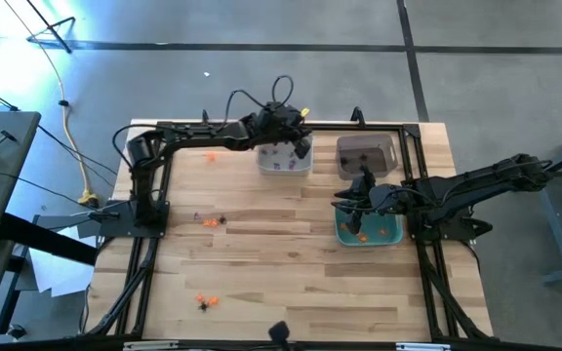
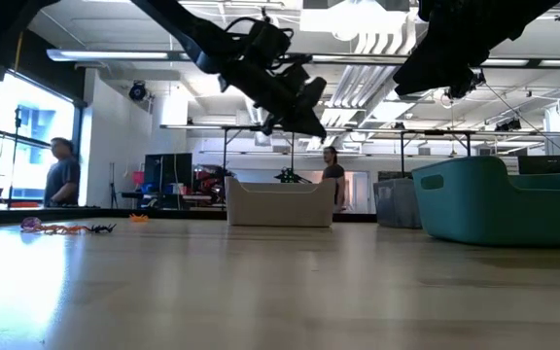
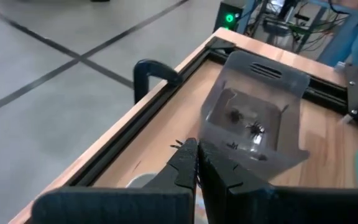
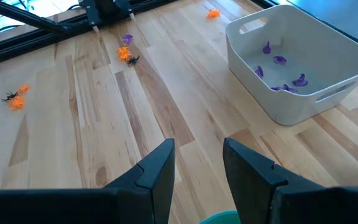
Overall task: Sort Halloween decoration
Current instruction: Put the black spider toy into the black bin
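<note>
Over the white bin (image 1: 284,159) the left gripper (image 1: 301,144) hangs pinched shut on nothing visible, and the right wrist view shows five purple trinkets (image 4: 279,60) inside it. Left wrist view shows black spiders (image 3: 252,128) in the dark bin (image 1: 367,156). Right gripper (image 1: 352,200), fingers spread and empty, is above the teal bin (image 1: 368,231) holding orange trinkets (image 1: 363,235); loose trinkets (image 1: 210,222) lie on the table (image 1: 291,283) in three spots.

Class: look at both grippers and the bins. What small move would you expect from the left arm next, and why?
Probably the left gripper moves on right toward the dark bin: it hangs shut above the white bin, which already holds purple trinkets. What it pinches cannot be seen. The right gripper waits open over the teal bin.
</note>
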{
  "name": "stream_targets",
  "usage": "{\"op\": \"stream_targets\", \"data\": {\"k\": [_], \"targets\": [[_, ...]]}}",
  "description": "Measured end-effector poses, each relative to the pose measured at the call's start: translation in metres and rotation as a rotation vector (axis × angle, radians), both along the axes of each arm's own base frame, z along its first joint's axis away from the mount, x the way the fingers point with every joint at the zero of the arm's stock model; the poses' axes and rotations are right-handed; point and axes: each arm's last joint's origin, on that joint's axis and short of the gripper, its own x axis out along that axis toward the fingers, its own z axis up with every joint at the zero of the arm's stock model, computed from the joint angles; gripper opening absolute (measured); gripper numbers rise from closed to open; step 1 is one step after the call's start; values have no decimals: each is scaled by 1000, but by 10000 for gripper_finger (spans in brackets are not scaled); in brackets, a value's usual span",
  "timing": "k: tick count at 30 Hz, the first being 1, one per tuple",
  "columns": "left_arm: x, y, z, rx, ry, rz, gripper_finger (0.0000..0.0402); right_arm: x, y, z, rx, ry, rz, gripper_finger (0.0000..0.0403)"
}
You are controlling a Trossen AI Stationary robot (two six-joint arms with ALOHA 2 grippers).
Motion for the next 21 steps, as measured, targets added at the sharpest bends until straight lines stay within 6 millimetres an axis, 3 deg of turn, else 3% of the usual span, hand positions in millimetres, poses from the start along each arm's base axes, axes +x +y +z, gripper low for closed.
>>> {"op": "stream_targets", "data": {"k": [14, 21], "targets": [[53, 0, -4, 27, -52, -122, 0, 0, 0, 0, 0, 0, -1, 133], [71, 1, -9, 47, -69, -144, 0, 0, 0, 0, 0, 0, 0, 133]]}}
